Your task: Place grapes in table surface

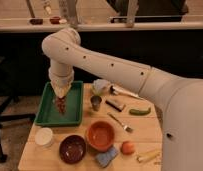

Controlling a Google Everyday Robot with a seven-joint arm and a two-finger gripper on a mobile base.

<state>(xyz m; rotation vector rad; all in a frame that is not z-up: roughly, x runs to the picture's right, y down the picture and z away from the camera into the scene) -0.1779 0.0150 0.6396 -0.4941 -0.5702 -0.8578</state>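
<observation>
Your grapes [61, 105] hang as a small dark reddish-purple cluster over the green tray [45, 116], clamped in the gripper [61, 98], whose fingers are closed together on the bunch. You can see the cluster dangling over the tray's floor, toward the tray's middle; whether it touches the floor cannot be told. The tray is a shallow rectangle with raised walls, sitting at the table's [145, 131] far left corner. The white, smooth arm [95, 62] arches in from the right and points straight down at the tray.

The table itself is pale wood with plank lines. No writing or labels can be read on anything here.

Just beside the tray's right wall stands a small metal cup [96, 103], cylindrical and dull grey. Behind it lies a pale crumpled lump [100, 86], and a dark flat bar [115, 104] lies to the cup's right. A green pepper [139, 111], curved and glossy, rests toward the right edge, with a fork [120, 122] nearer the middle.

Along the near edge you have a white cup [44, 136], a dark maroon bowl [72, 148], an orange bowl [100, 135], a blue sponge [106, 157] and a round orange fruit [127, 147].
</observation>
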